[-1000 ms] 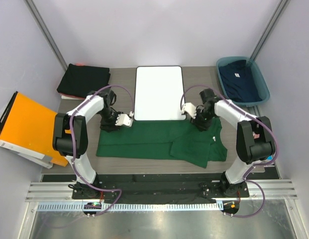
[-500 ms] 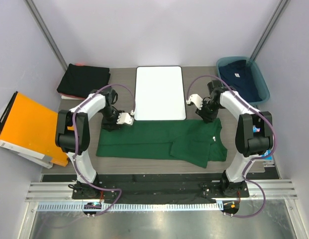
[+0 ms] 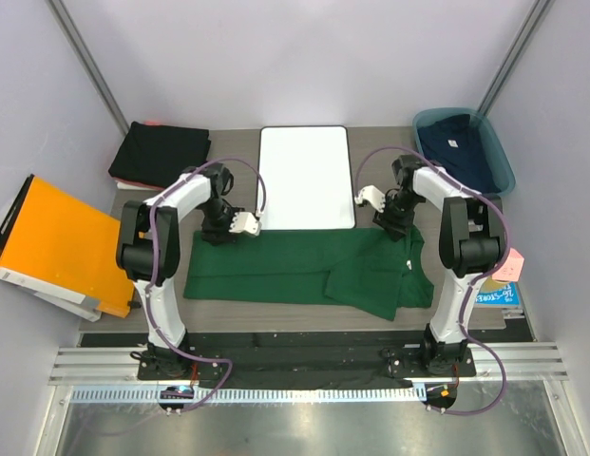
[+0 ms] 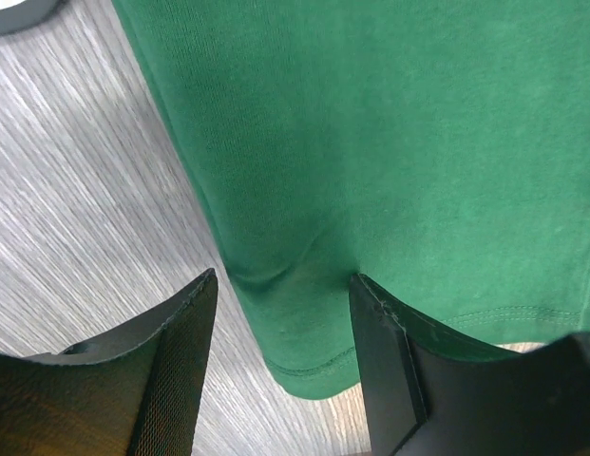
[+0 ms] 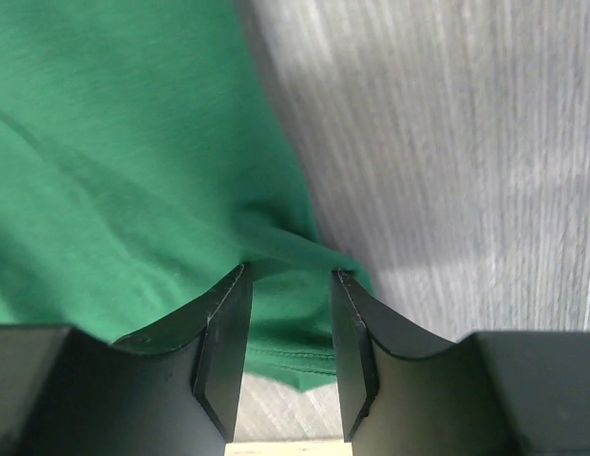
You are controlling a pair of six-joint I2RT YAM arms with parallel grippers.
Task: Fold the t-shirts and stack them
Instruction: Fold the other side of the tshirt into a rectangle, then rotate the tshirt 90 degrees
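From above, you had most of the job left. A stack of folded black t-shirts sat at the table's far left corner. The navy t-shirt lay unfolded in the teal plastic bin at the far right corner. The dark green cotton t-shirt lay across the table's middle, only partly folded, with one flap doubled over towards its right end. The left fingers and right fingers hung over its far edge, one near each end.

In your left wrist view, the left fingers stood partly open over a hemmed corner that lay flat and ungripped.

In your right wrist view, the right fingers stood apart with a raised crease of green cloth between them, not clamped.
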